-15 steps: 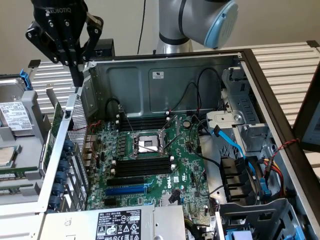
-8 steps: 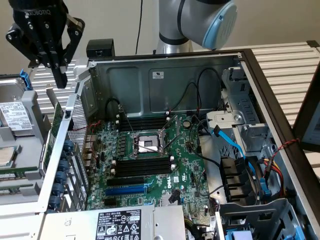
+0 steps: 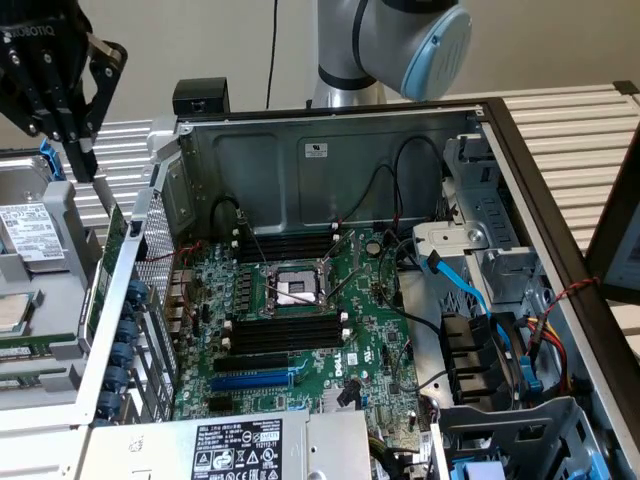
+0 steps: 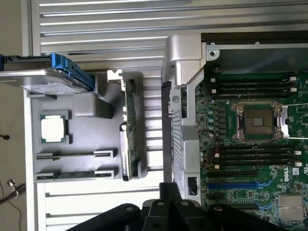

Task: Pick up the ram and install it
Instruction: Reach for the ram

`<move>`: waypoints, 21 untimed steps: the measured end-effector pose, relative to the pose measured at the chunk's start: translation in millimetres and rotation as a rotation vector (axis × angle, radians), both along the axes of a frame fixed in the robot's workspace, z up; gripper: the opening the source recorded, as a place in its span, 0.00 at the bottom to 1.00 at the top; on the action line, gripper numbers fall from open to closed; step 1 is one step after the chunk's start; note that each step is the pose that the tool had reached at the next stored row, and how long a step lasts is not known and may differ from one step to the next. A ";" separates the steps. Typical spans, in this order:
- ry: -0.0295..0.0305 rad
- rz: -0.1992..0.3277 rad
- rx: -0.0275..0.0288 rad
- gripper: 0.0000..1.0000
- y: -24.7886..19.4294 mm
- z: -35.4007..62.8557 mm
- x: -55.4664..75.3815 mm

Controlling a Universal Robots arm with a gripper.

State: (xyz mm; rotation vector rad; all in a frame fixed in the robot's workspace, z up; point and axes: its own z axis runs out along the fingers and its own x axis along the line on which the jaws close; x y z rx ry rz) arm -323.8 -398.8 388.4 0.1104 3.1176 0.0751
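- Ram [image 3: 107,262] stands on edge in a grey parts tray [image 4: 91,139] on the bench [image 3: 570,130], just outside the side wall of the open computer case [image 3: 280,160].
- Its long axis runs from about 3 o'clock to 9 o'clock in the exterior view, crosswise to that wall.
- Above it the pincer [image 3: 84,160] hangs with its fingers pressed together, gripping nothing. The ram lies at about 7 o'clock from the fingertips, well apart.
- Black memory slots [image 3: 285,330] on the motherboard [image 3: 370,300] lie at about 3 o'clock from the ram, well apart, beyond the wall. Their length runs 3 to 9 o'clock, so it roughly matches the ram's axis.
- "DELL" reads on the motherboard. The lettering on the pincer's body looks like ROBOTIQ.
- White labels on the hard drive [image 3: 25,230] and the power supply [image 3: 235,450] carry print too fine to read.
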 end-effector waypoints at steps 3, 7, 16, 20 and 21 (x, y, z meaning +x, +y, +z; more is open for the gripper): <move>0.0000 0.000 0.0000 0.10 0.0 -0.8 -13.6; 0.0000 0.000 0.0000 0.10 0.0 -2.0 -31.7; 0.0001 0.000 0.0000 0.10 0.0 -5.0 -72.7; 0.0001 0.000 -0.0001 0.10 0.0 -6.7 -90.7; 0.0000 0.000 0.0000 0.10 0.0 -7.2 -95.3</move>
